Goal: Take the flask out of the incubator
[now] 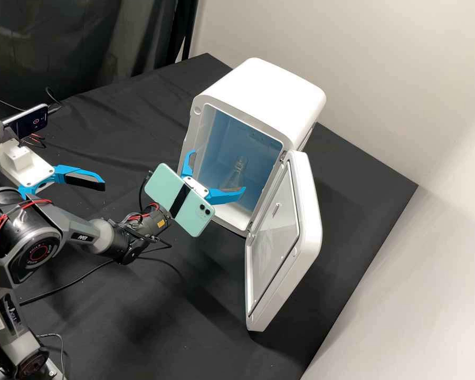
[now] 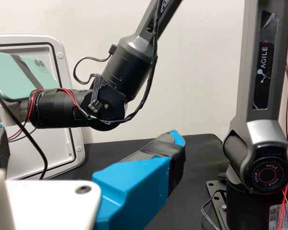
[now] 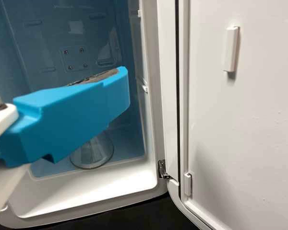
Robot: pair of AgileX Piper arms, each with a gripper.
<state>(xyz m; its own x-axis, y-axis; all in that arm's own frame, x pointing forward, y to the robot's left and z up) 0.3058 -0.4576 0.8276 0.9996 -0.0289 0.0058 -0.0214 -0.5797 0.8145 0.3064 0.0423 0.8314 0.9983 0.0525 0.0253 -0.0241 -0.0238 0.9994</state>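
A white incubator (image 1: 269,95) stands on the black bench with its door (image 1: 287,237) swung wide open. Inside, on the blue-lit floor, stands a clear conical flask (image 1: 237,174), its base (image 3: 92,152) showing in the right wrist view. My right gripper (image 1: 208,179) is at the incubator's mouth, open, one blue finger (image 3: 72,120) in front of the flask and apart from it. My left gripper (image 1: 63,183) hangs open and empty over the bench, far to the left. Its blue finger (image 2: 139,179) shows in the left wrist view.
A mint-green phone (image 1: 179,199) is mounted on the right arm's wrist, and a dark phone (image 1: 31,119) on the left arm. Cables lie on the bench near the arm bases. The bench's edge runs close to the right of the open door.
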